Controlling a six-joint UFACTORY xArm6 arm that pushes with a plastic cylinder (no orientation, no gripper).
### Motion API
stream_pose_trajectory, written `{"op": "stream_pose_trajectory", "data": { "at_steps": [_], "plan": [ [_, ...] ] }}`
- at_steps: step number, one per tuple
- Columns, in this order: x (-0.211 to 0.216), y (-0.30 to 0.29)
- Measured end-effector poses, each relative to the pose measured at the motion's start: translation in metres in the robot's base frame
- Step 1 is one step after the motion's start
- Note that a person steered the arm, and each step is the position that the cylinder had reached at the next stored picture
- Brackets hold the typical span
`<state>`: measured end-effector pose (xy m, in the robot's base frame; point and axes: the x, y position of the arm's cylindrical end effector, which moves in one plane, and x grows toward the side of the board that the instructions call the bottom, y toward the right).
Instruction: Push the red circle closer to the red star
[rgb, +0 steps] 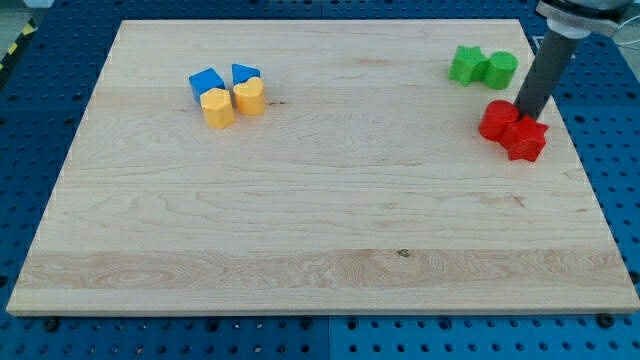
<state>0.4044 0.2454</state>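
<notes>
The wooden board (320, 200) carries 3 clusters, all placed here from my tip (522, 113). My tool is a plain rod with no jaws, so it holds nothing; it only presses. Far toward the view's left sit 2 blue blocks (205, 82) and 2 yellow blocks (217, 107). Just toward the view's top-left stand 2 green blocks (466, 65). Directly at my tip, on its left, is the red circle (496, 121); the red star (526, 139) lies just below, apparently touching the circle. I judge the closing push essentially finished; next move calls for only a slight nudge, or withdrawal.
</notes>
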Motion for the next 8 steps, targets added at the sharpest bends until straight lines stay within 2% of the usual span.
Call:
{"op": "stream_pose_trajectory", "data": {
  "at_steps": [1, 2, 6, 8],
  "plan": [
    [0.031, 0.000],
    [0.038, 0.000],
    [-0.044, -0.007],
    [-0.020, -0.013]
  ]
}}
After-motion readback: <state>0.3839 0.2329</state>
